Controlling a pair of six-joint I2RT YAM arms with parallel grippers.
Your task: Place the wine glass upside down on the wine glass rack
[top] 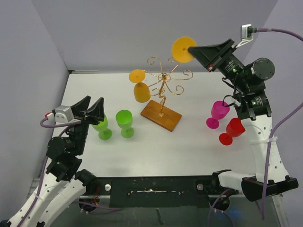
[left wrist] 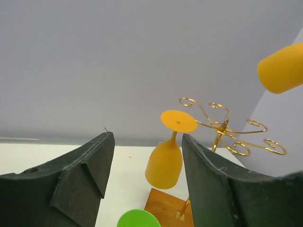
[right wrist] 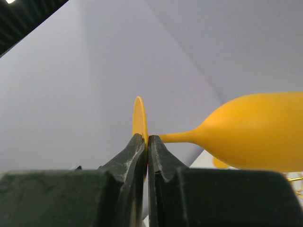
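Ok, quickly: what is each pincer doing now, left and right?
Left pincer: open, holding nothing.
Right pincer: closed on the foot of the orange wine glass.

The left gripper gapes empty. Beyond it an orange wine glass hangs foot-up on the gold wire rack. A second orange glass shows upper right, a green glass rim below.

Soft, even light fills every view. The white table is bright, with only faint shadows. The left claw and right claw look dark and slightly blurred up close. A lamp glints above-left of the right claw.
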